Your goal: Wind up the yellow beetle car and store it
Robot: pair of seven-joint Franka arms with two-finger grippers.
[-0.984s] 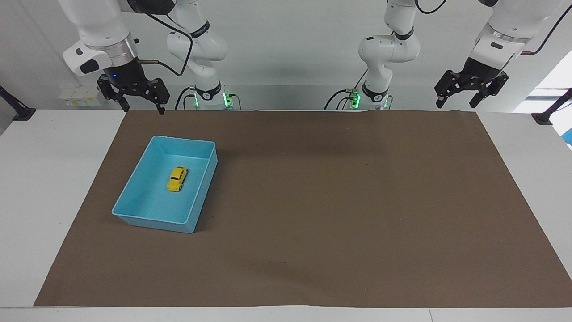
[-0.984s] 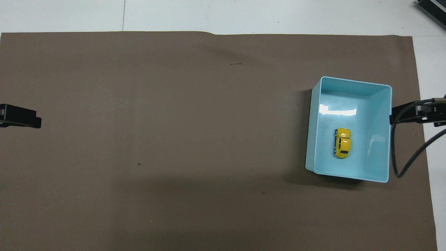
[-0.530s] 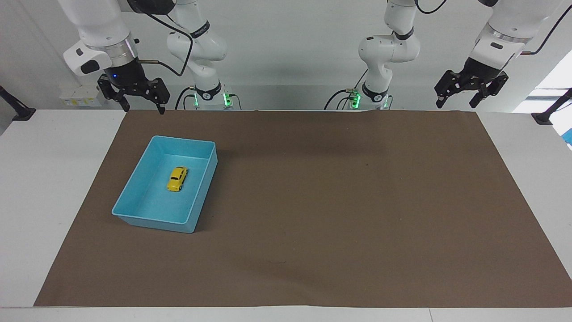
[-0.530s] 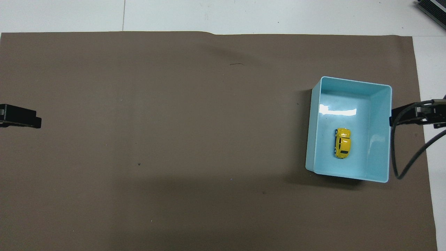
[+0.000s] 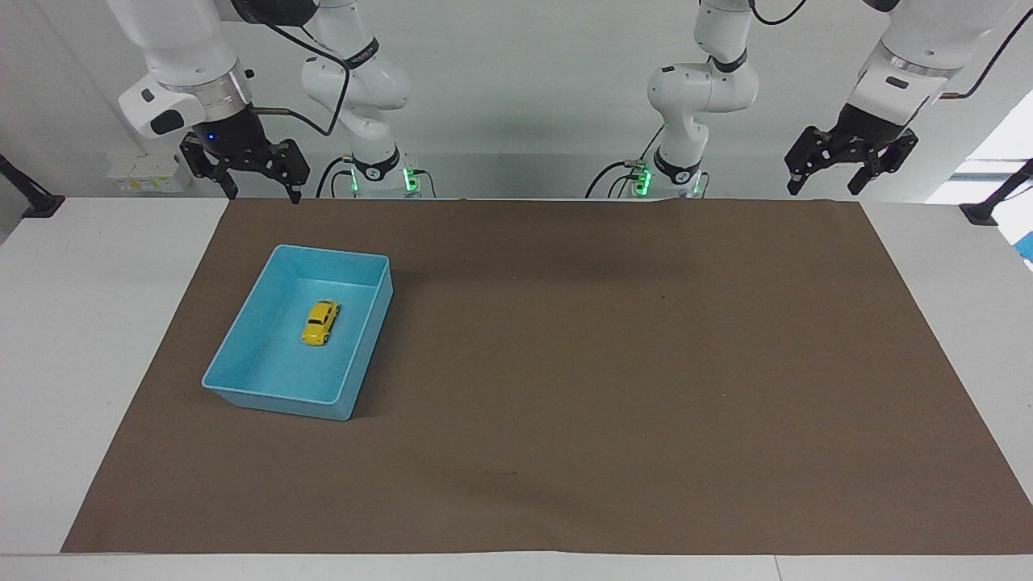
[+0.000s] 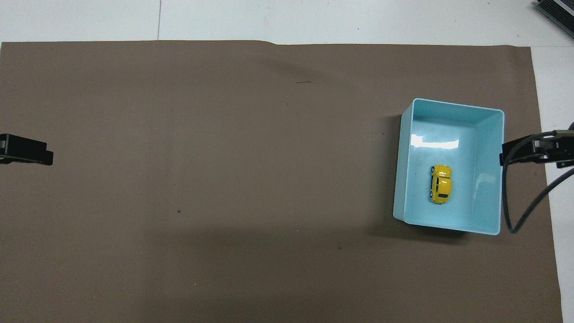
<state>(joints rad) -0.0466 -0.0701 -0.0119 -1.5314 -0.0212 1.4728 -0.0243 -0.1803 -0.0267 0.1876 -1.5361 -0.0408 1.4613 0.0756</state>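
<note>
The yellow beetle car (image 5: 320,322) (image 6: 441,184) rests on its wheels inside the light blue tray (image 5: 242,381) (image 6: 489,179), toward the right arm's end of the table. My right gripper (image 5: 257,194) hangs open and empty, raised over the mat's edge by the robots, well clear of the tray. Over the mat's corner at the left arm's end, my left gripper (image 5: 825,188) is raised, open and empty too. In the overhead view only dark edges of the left gripper (image 6: 27,150) and the right gripper (image 6: 533,150) show.
A brown mat (image 5: 613,363) covers most of the white table (image 5: 73,323). A black cable (image 6: 515,197) loops down from the right arm beside the tray. Black clamps (image 5: 36,206) sit at the table's corners by the robots.
The right gripper has barely moved. The car, the tray and the left arm have stayed put.
</note>
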